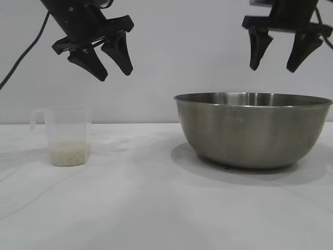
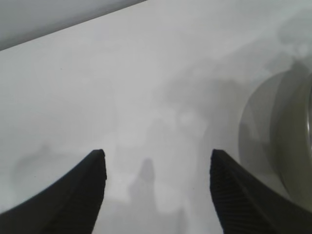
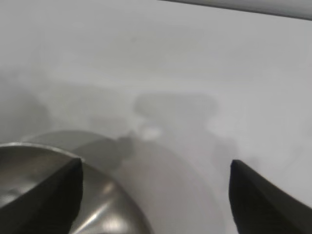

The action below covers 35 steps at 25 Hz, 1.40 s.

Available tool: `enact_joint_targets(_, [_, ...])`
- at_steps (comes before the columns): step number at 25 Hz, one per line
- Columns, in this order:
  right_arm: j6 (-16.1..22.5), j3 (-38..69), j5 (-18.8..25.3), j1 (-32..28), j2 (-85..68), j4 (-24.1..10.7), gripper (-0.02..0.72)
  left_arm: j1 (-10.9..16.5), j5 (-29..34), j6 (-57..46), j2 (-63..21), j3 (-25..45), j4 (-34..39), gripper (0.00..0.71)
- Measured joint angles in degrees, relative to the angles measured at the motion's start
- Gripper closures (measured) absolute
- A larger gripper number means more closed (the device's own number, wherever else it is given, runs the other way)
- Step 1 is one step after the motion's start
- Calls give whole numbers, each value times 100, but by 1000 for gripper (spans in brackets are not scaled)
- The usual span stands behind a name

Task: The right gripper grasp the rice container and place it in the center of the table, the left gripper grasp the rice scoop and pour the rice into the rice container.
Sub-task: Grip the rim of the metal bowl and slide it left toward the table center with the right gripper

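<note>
The rice container, a wide steel bowl, stands on the white table at the right. Its edge shows in the left wrist view and in the right wrist view. The rice scoop, a clear cup with a side handle, stands at the left with rice in its bottom. My left gripper hangs open and empty, above and just right of the scoop. My right gripper hangs open and empty above the bowl's right half, clear of the rim.
A plain pale wall stands behind the table. Bare tabletop lies between the scoop and the bowl and in front of both.
</note>
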Motion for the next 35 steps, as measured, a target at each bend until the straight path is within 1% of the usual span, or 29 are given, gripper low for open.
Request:
enact_joint_targets(5, [27,0,1067,-66,-236,-91,155,0,13,0,0,0,0,324])
enact_joint_targets(7, [41,0,1370,-66,-250,-100,155,0,26,0,0,0,0,324])
enact_joint_targets(10, [45,0,1495,-66,-250,-100,155,0,55,0,0,0,0,324])
enact_joint_targets(15, [54,187,1499,-66,-235,-20,155,0,53,0,0,0,0,324])
enact_joint_targets(20, [54,524,1499,-66,103,28,155,0,66,0,0,0,0,324])
enact_joint_targets(26, [54,557,1451,-66,559,192,381,0,70,0,0,0,0,324])
enact_joint_targets(30, [44,557,1451,-66,690,259,518,0,79,0,0,0,0,324])
enact_joint_targets(32, [44,557,1451,-66,705,289,602,0,83,0,0,0,0,324])
enact_joint_targets(33, [44,557,1441,-66,705,320,643,0,83,0,0,0,0,324])
enact_joint_targets(34, [33,557,1443,-66,705,394,665,0,83,0,0,0,0,324])
enact_joint_targets(35, [33,557,1439,-66,705,453,703,0,93,0,0,0,0,324])
